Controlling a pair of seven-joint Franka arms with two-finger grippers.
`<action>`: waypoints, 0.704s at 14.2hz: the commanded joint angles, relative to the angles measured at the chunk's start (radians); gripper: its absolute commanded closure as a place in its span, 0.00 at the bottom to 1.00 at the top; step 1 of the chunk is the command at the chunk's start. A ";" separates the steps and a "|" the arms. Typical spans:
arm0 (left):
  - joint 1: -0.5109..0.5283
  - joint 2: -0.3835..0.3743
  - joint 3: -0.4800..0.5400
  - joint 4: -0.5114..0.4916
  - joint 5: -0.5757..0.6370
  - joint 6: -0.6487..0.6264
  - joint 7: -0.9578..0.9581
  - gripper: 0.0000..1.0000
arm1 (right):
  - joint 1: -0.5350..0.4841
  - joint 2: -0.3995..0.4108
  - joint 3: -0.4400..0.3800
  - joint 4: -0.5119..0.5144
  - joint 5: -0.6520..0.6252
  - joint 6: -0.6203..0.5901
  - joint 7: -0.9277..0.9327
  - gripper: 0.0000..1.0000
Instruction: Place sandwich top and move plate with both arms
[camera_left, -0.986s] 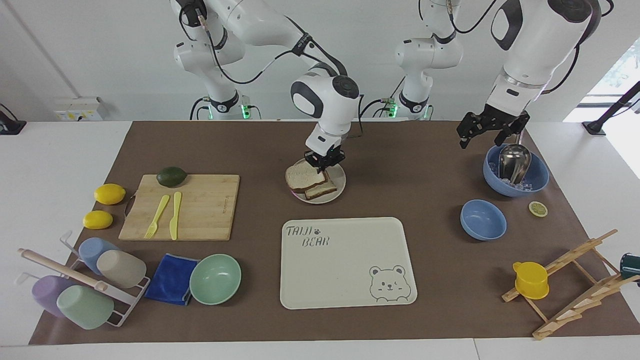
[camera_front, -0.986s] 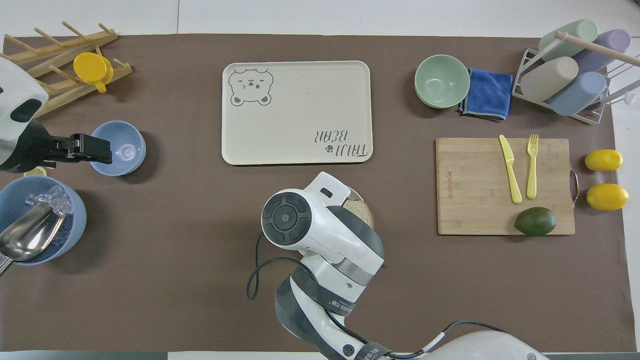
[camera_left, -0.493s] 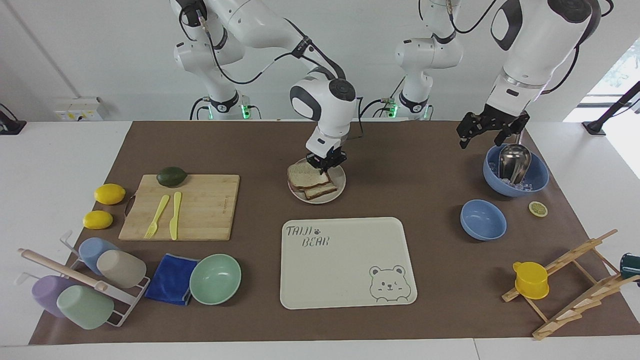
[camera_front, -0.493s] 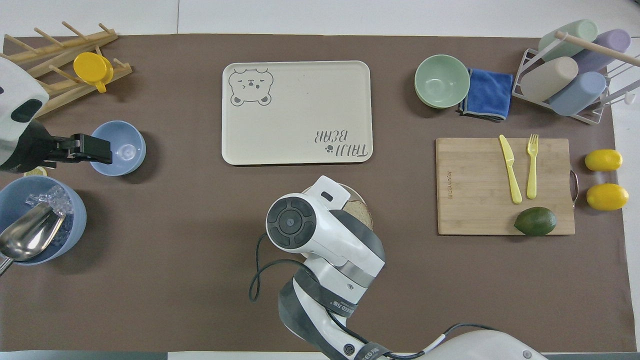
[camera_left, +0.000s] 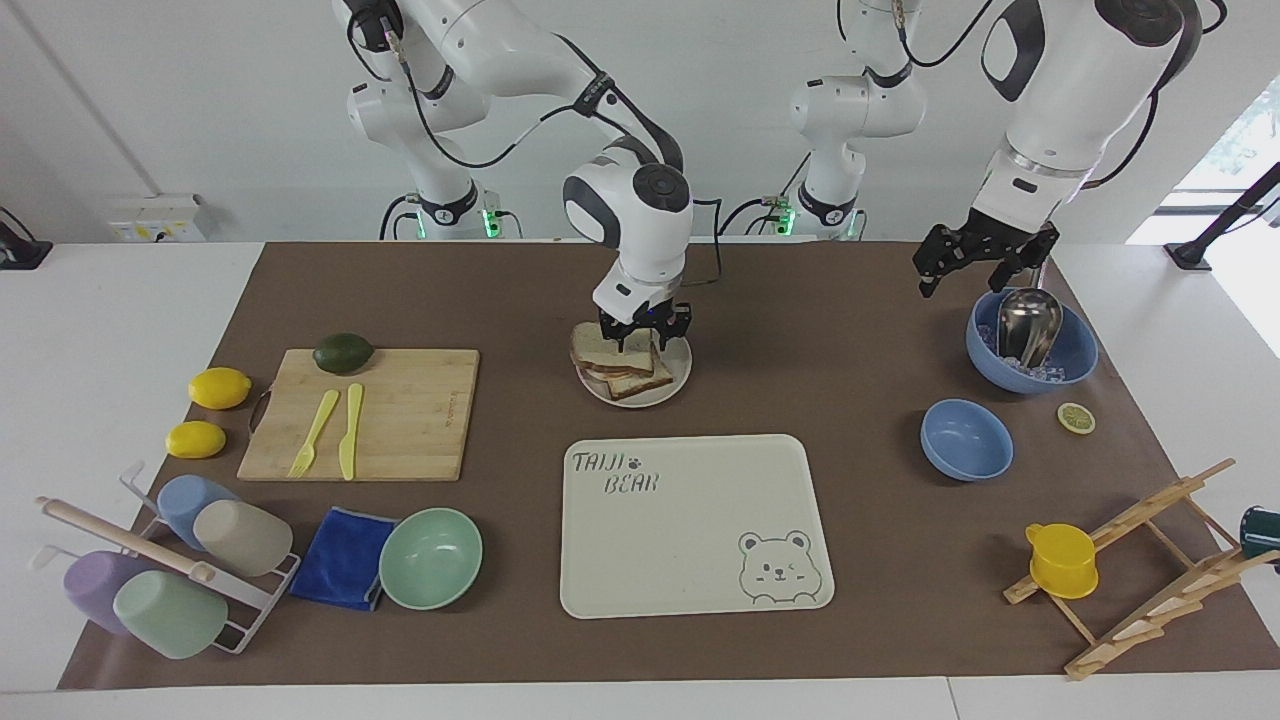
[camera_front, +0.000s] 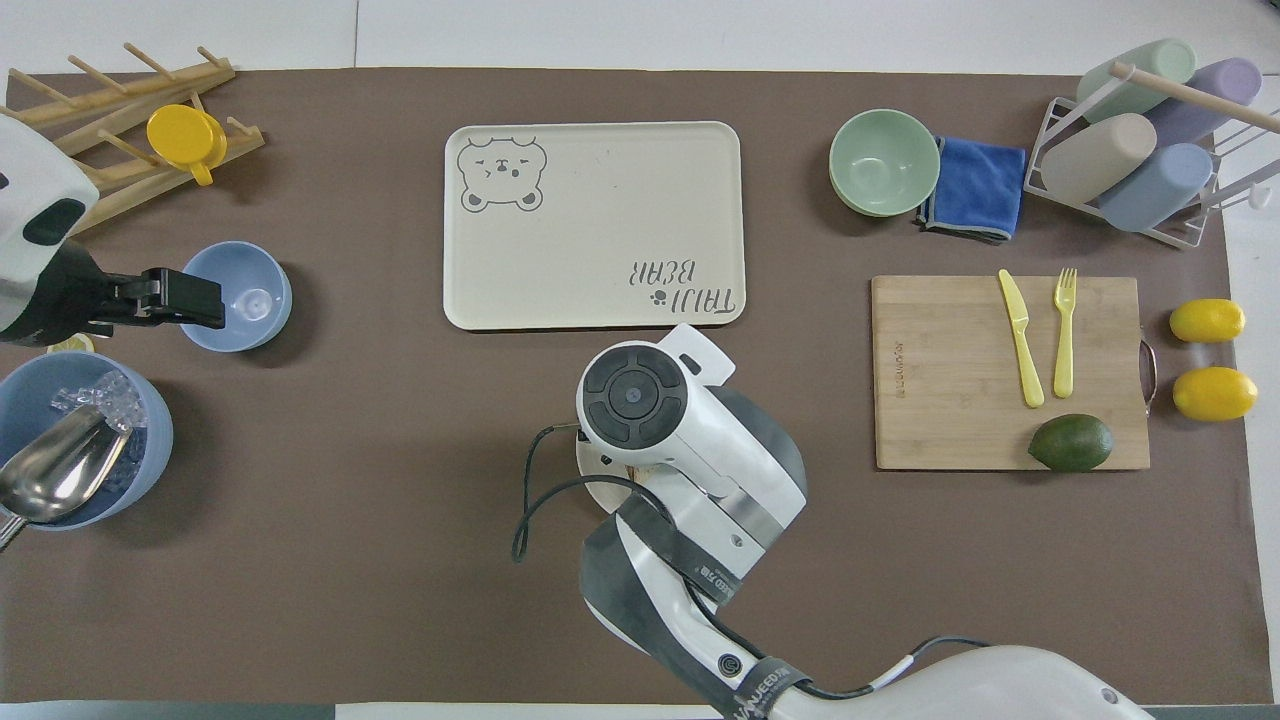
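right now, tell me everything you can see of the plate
The plate is small, round and beige-grey with a shallow raised rim; it looks ceramic or plastic. It lies flat on the brown mat, nearer the robots than the tray. Stacked bread slices sit on it, the top slice overhanging toward the right arm's end. The right gripper is just above the stack. In the overhead view the arm hides nearly all of it.

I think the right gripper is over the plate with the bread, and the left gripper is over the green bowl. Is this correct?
Not fully. The right gripper is over the plate with the sandwich top, but the overhead view shows the left gripper over the small blue bowl.
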 joint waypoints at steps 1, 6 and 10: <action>0.006 -0.027 -0.008 -0.049 0.004 0.013 -0.015 0.00 | -0.045 -0.049 -0.012 0.016 0.026 -0.020 -0.047 0.00; -0.085 -0.031 -0.019 -0.166 -0.077 0.143 -0.125 0.00 | -0.074 -0.083 -0.181 0.188 0.090 -0.258 -0.327 0.00; -0.217 -0.015 -0.019 -0.293 -0.102 0.286 -0.193 0.00 | -0.082 -0.086 -0.333 0.336 0.151 -0.447 -0.470 0.00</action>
